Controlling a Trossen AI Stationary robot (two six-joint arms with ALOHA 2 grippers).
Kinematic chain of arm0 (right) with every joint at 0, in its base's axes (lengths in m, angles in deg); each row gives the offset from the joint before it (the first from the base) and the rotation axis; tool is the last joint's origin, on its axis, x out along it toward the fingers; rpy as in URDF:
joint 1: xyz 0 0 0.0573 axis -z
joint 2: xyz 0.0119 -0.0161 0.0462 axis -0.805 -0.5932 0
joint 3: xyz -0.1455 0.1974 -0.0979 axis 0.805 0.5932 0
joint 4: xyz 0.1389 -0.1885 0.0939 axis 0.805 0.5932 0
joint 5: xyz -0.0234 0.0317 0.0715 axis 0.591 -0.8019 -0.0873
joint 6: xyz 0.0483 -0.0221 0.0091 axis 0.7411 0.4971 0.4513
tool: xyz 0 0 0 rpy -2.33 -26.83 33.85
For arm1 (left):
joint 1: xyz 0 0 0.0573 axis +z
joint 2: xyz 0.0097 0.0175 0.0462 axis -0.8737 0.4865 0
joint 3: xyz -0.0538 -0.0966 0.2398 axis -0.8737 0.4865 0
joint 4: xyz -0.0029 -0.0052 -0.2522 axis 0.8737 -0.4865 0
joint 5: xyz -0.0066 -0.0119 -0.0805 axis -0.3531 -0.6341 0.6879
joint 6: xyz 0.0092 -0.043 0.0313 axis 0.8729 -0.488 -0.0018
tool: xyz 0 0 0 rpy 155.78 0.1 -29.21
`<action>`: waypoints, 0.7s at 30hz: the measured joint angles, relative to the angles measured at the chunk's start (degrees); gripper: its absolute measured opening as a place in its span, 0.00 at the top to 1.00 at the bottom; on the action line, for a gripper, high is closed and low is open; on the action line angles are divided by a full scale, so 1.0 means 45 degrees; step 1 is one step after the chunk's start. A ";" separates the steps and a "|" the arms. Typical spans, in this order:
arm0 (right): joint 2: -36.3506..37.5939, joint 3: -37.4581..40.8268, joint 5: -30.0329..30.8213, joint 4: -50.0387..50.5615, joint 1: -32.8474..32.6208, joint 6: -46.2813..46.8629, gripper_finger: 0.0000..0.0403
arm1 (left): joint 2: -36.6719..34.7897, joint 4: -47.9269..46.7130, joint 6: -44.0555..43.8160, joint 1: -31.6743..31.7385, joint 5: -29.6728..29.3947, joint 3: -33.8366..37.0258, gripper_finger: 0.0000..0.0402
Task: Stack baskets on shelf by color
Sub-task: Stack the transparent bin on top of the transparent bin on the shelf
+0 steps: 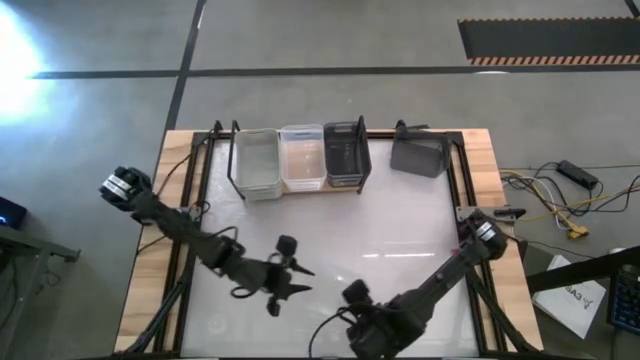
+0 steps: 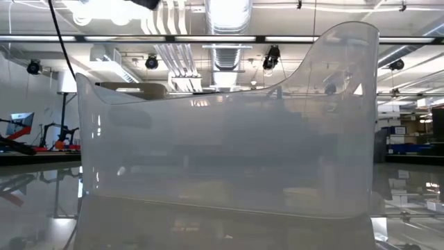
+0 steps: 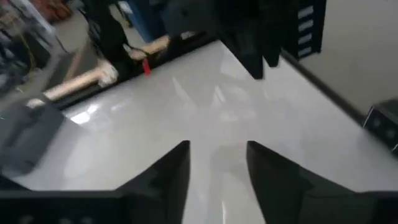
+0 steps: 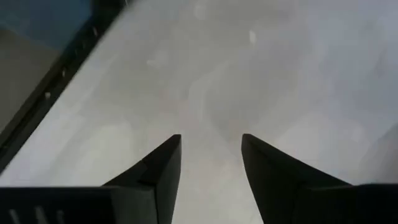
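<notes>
L claw [image 1: 290,272] is held well above the white worktop [image 1: 400,230], near the front edge, left of centre; fingers [image 3: 168,177] apart w/ a clear gap, nothing btwn them, bare worktop showing through. At the back, the shelf [image 1: 300,188] carries three baskets side by side: whitish basket [image 1: 257,163] at left, clear basket [image 1: 301,157] in the middle, dark grey basket [image 1: 346,153] at right. One more dark basket [image 1: 418,156] lies on the worktop just right of the shelf, apart from it. R claw [image 4: 210,168] is at the front edge, right of centre, fingers spread, empty. Low view is filled by a translucent basket [image 2: 229,139] right at the lens.
</notes>
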 joint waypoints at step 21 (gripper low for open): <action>0.3240 0.9788 0.7392 -0.7252 -0.4039 1.1673 0.83 | 0.4513 -0.6603 -0.0174 0.3436 0.4723 -0.5380 0.40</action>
